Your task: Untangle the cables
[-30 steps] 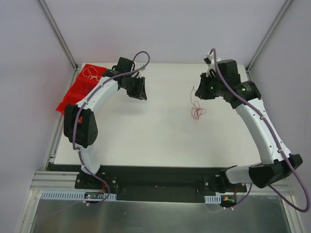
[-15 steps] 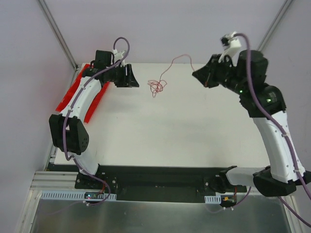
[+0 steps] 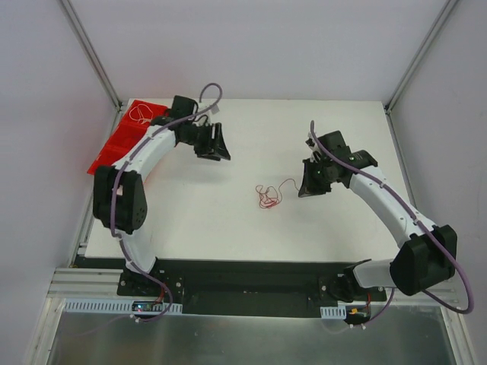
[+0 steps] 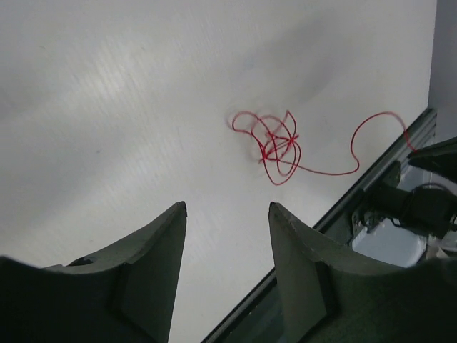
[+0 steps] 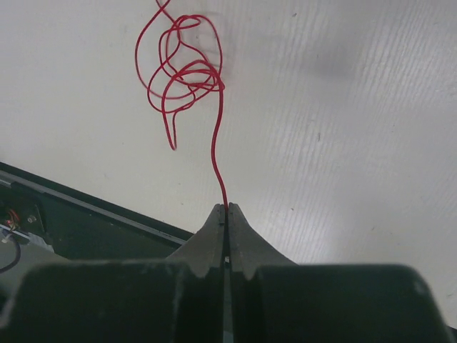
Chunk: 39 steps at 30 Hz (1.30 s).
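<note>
The cables show as a small red tangle (image 3: 268, 196) lying on the white table (image 3: 228, 220), left of my right gripper (image 3: 301, 188). In the right wrist view the right gripper (image 5: 226, 208) is shut on one red strand, which runs up from the fingertips to the looped tangle (image 5: 182, 71). My left gripper (image 3: 221, 150) hovers at the back left, well apart from the tangle. Its wrist view shows the left gripper (image 4: 227, 209) open with nothing between the fingers and the tangle (image 4: 275, 146) ahead of it on the table.
A red flat tray (image 3: 122, 141) lies at the table's back left corner with a thin white wire loop (image 3: 140, 114) on it, under the left arm. The black front rail (image 3: 243, 270) borders the near edge.
The right arm lifted the red cable toward the back, then came down, leaving the tangle nearer the table's middle. The left gripper has opened wider and its arm swung back and returned.
</note>
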### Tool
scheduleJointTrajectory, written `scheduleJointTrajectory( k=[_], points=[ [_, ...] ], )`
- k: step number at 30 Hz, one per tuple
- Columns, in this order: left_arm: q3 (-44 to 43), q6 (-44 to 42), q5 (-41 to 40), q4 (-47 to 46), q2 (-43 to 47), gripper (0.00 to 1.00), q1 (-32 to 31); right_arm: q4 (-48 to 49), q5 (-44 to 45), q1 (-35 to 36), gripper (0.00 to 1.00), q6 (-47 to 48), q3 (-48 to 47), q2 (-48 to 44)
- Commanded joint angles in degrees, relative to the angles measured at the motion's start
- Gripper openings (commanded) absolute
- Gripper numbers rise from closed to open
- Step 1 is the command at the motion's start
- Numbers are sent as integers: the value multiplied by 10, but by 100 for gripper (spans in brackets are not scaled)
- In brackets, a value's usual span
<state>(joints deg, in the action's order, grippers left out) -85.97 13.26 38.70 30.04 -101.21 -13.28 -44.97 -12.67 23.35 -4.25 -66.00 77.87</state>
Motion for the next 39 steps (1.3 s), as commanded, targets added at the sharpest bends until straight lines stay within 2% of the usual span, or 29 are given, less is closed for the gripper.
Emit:
scheduleJointTrajectory(
  k=[1,6,9,14,16,20,21,23,28,31,35,39],
  points=[
    [-35,-9,45,41,-71,50,-91,10,-8,-4,0,-1,-15,-32],
    [-67,18,49,56,-146,56,-168,10,-8,-7,0,-2,-8,-38],
    [-95,53,52,57,-181,61,-179,11,-11,-9,0,-2,-7,-37],
    [-153,59,31,57,-210,65,-188,12,-14,-8,1,-2,-4,-37],
    [-169,71,24,56,-223,58,-190,12,-15,-8,0,-2,-4,-37],
    [-172,75,20,57,-242,31,-196,12,-14,-8,0,1,-7,-36],
    [-171,76,22,57,-246,28,-197,11,-14,-9,0,0,-8,-36],
    [-170,76,16,60,-247,27,-198,12,-13,-8,0,1,-9,-35],
    [-175,75,16,63,-254,43,-200,13,-14,-8,0,-1,-9,-32],
    [-181,77,30,63,-270,43,-206,13,-12,-8,0,-1,-10,-32],
    [-191,73,43,63,-293,31,-213,7,-12,-8,0,0,-16,-25],
    [-197,67,43,67,-293,9,-212,-5,5,-8,1,5,-36,-21]
  ],
)
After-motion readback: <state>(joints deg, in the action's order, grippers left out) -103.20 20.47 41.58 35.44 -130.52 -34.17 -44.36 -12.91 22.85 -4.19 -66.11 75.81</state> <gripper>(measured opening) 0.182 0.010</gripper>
